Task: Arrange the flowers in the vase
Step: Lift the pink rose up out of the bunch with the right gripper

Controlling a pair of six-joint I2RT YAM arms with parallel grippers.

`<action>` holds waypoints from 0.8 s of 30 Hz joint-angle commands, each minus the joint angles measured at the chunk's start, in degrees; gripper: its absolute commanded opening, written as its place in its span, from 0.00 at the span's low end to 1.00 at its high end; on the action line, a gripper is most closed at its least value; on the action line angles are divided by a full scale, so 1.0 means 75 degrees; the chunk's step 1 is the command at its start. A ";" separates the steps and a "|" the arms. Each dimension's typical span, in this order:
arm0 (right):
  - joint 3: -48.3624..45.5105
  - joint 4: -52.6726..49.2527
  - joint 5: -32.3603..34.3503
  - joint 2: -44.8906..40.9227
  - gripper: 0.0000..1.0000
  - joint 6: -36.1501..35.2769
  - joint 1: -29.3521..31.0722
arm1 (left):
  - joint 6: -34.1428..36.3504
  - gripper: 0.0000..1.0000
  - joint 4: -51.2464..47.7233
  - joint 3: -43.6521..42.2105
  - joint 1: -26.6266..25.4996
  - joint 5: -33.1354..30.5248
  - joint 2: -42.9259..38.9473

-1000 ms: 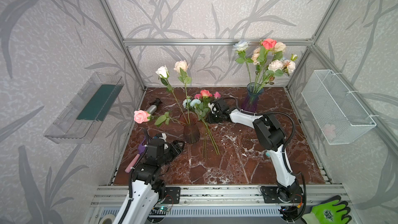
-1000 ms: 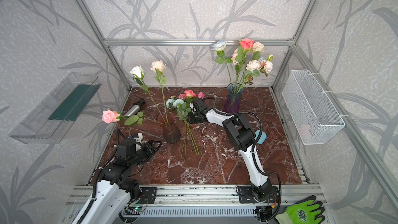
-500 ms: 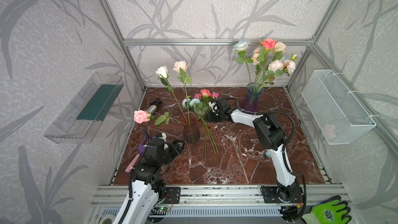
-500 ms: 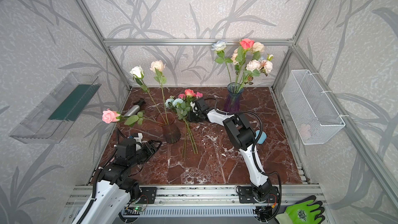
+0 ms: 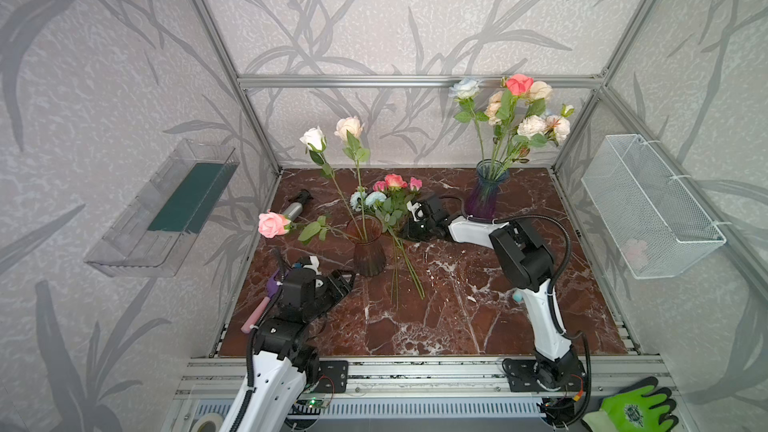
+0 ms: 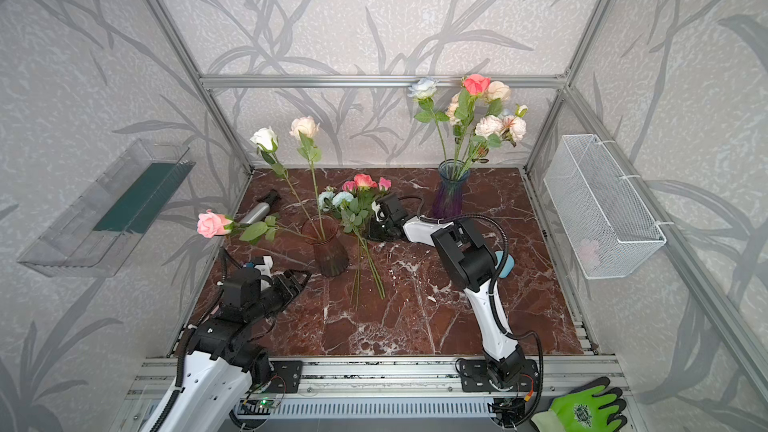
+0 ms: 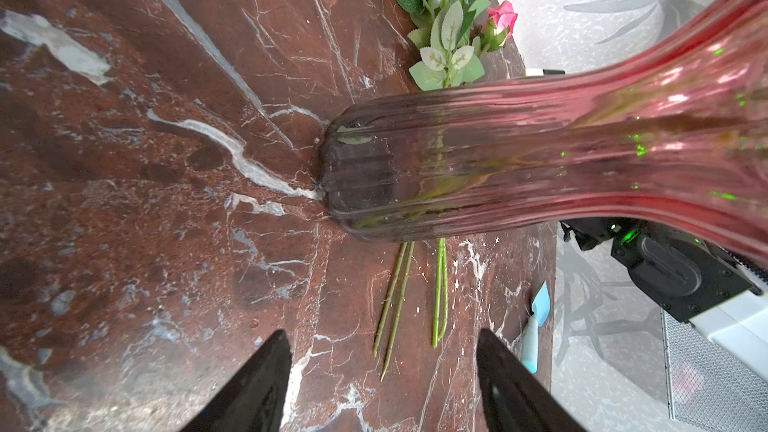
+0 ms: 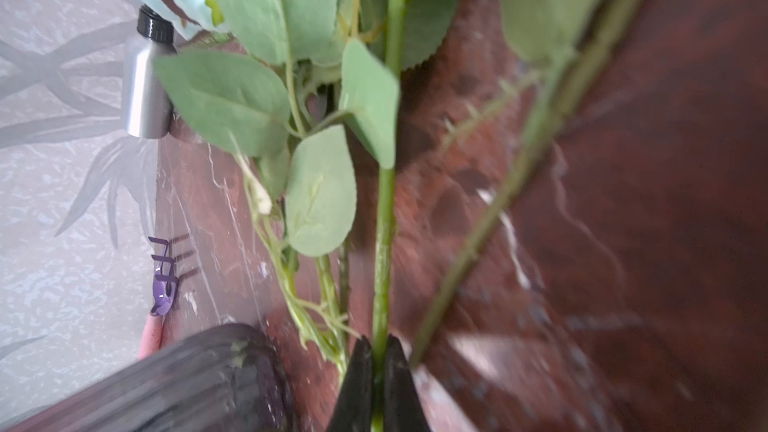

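A dark red glass vase [image 5: 368,249] [image 7: 498,160] stands mid-table with a white, a cream and a pink rose in it. Loose flowers [image 5: 390,195] with pink, coral and pale blue heads lie just right of it, stems [image 5: 409,272] pointing to the front. My right gripper [image 5: 402,231] [image 8: 378,351] reaches in low from the right and is shut on one green stem [image 8: 384,222] of that bunch. My left gripper [image 5: 347,280] [image 7: 382,334] hovers open and empty by the red vase's base. A purple-blue vase [image 5: 484,195] at the back right holds several flowers.
A silver bottle [image 5: 295,207] lies at the back left. A pink-handled purple tool [image 5: 266,297] lies along the left edge, and a blue spatula [image 6: 503,263] sits behind the right arm. A wire basket [image 5: 648,205] hangs on the right wall, a clear tray [image 5: 166,205] on the left.
My right gripper has closed its jaws onto a green stem of the loose bunch. The left arm has stayed where it was.
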 commanded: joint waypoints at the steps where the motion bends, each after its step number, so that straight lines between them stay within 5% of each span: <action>1: -0.0770 0.0909 0.0337 -0.1107 0.02 0.0433 -0.0291 | 0.0011 0.71 0.0029 0.0121 -0.0021 -0.0143 -0.0057; 9: -0.2315 0.1841 0.0654 -0.2707 0.02 0.0827 -0.0776 | -0.0033 0.72 0.0672 0.0201 -0.0023 0.0010 0.0437; 24: -0.2876 0.2164 0.0606 -0.4755 0.01 0.0288 -0.0451 | 0.0656 0.72 0.0732 0.0862 -0.0026 0.0400 0.0687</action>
